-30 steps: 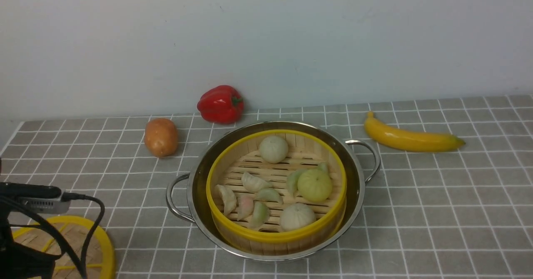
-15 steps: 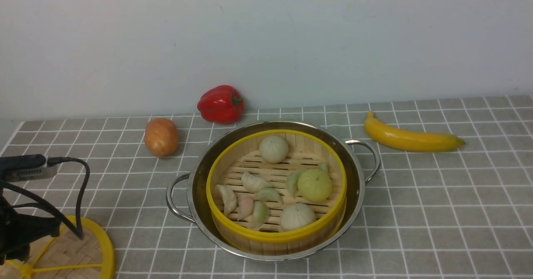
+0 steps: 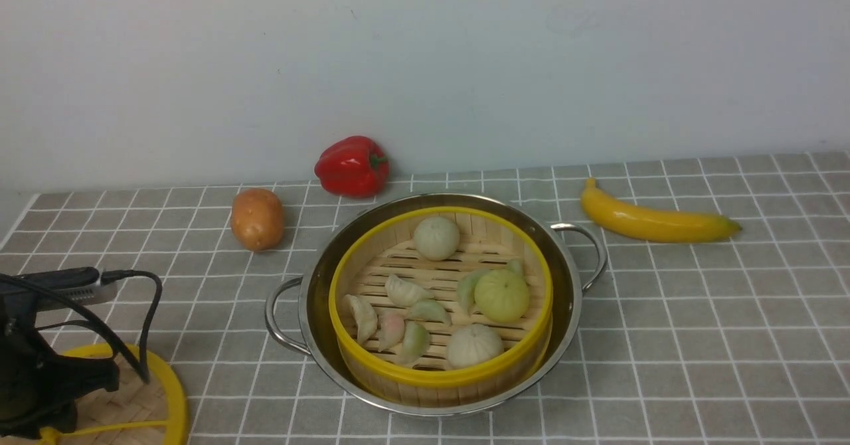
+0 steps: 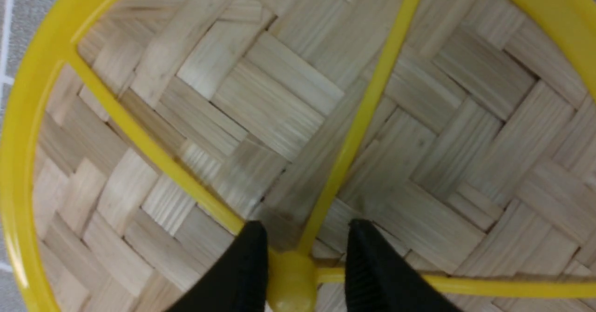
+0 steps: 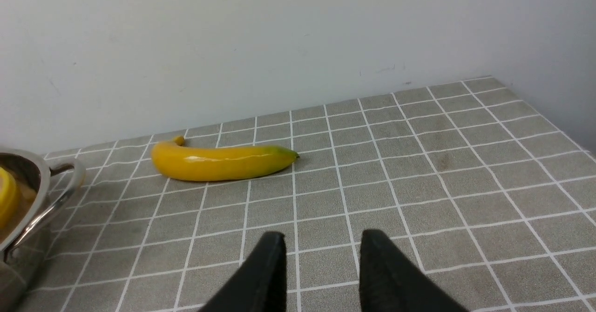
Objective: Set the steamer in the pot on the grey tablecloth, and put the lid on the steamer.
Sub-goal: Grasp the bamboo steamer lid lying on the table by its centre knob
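One pot (image 3: 572, 312), one steamer (image 3: 438, 378), one lid (image 3: 169, 392), one pepper (image 3: 352, 166), one potato (image 3: 256, 218), one banana (image 3: 654, 222), three buns (image 3: 435, 237), at least six dumplings (image 3: 405, 291).

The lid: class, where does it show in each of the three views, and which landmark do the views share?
Front view: the lid lies at the bottom-left corner, partly behind the left arm.
Left wrist view: it fills almost the whole picture, the left gripper over its centre.
Right wrist view: not in it.
Shared landmark: the grey tablecloth, with its white grid.
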Controlling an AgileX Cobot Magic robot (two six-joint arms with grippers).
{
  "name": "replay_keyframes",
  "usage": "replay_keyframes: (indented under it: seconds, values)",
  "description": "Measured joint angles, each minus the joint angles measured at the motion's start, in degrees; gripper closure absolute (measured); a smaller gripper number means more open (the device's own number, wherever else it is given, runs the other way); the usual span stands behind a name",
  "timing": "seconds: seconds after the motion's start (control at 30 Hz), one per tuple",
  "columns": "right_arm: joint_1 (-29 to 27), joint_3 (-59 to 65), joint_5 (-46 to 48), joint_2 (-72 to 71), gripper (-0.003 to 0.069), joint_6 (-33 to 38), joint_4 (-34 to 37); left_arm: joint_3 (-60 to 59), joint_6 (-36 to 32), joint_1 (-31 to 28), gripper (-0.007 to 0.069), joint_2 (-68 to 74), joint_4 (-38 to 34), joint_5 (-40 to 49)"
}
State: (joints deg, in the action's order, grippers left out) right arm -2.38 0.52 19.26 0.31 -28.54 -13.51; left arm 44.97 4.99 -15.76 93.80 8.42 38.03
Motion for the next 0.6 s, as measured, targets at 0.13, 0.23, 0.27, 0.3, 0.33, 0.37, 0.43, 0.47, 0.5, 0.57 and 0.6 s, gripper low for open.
replay_keyframes:
  seconds: [0.13, 0.23, 0.27, 0.3, 0.33, 0.37, 0.43, 0.47, 0.5, 0.57, 0.6]
  values:
    - [0.0, 0.0, 0.0, 0.0, 0.0416, 0.0, 0.0, 0.5, 0.0, -0.1, 0.0508, 0.0, 0.7, 2.1]
    - [0.0, 0.0, 0.0, 0.0, 0.0416, 0.0, 0.0, 0.5, 0.0, -0.1, 0.0508, -0.6, 0.8, 3.2]
    - [0.0, 0.0, 0.0, 0.0, 0.0416, 0.0, 0.0, 0.5, 0.0, -0.1, 0.0508, -1.0, 0.7, 4.1]
    - [0.0, 0.0, 0.0, 0.0, 0.0416, 0.0, 0.0, 0.5, 0.0, -0.1, 0.0508, -1.3, 0.6, 4.7]
    - [0.0, 0.0, 0.0, 0.0, 0.0416, 0.0, 0.0, 0.4, 0.0, -0.1, 0.0508, -1.6, 0.5, 5.5]
    - [0.0, 0.0, 0.0, 0.0, 0.0416, 0.0, 0.0, 0.4, 0.0, -0.1, 0.0508, -1.8, 0.4, 5.9]
    - [0.0, 0.0, 0.0, 0.0, 0.0416, 0.0, 0.0, 0.7, -0.4, -0.1, 0.0508, -3.3, -0.1, 9.9]
    - [0.0, 0.0, 0.0, 0.0, 0.0416, 0.0, 0.0, 1.4, -1.0, -0.1, 0.0508, -4.1, -0.2, 11.8]
    - [0.0, 0.0, 0.0, 0.0, 0.0416, 0.0, 0.0, 2.3, -1.5, -0.1, 0.0508, -4.8, -0.4, 13.3]
    - [0.0, 0.0, 0.0, 0.0, 0.0416, 0.0, 0.0, 6.2, -3.6, -0.1, 0.0508, -7.3, -0.5, 16.7]
    - [0.0, 0.0, 0.0, 0.0, 0.0416, 0.0, 0.0, 6.2, -3.6, -0.1, 0.0508, -7.3, -0.5, 16.7]
